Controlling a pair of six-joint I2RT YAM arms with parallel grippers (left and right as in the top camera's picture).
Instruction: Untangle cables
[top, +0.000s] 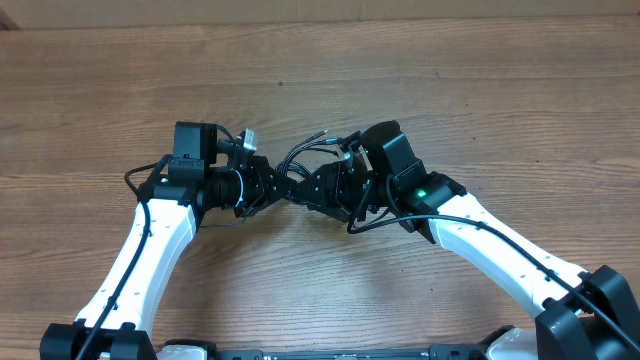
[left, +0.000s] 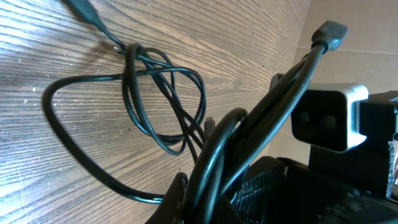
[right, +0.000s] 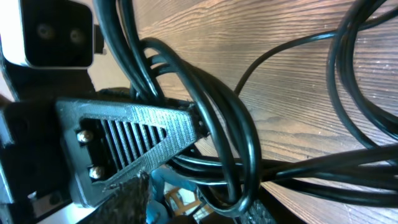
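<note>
Left gripper (top: 272, 187) is clamping shut on the cables (top: 305, 152). Several black strands are running through its jaws. In the right wrist view its ribbed finger (right: 130, 140) is pressing against a bunch of them.

Right gripper (top: 318, 188) is sitting nose to nose with the left gripper, just to its right in the overhead view. Its jaws are partly open and closing. Can't tell whether a strand is between them, too much cable in the way.

Cables are bunching at the left gripper. Loops are spilling out beyond its tip above the table (top: 450, 80) and crossing over each other, with one wide loop hanging above the wood. One strand is sticking up past the left gripper, off the table, ending in a grey plug (left: 329, 31). A dark plug (left: 84, 11) is hanging above the wood at the far edge of the loops, well away from the left gripper, and it's blurred.
</note>
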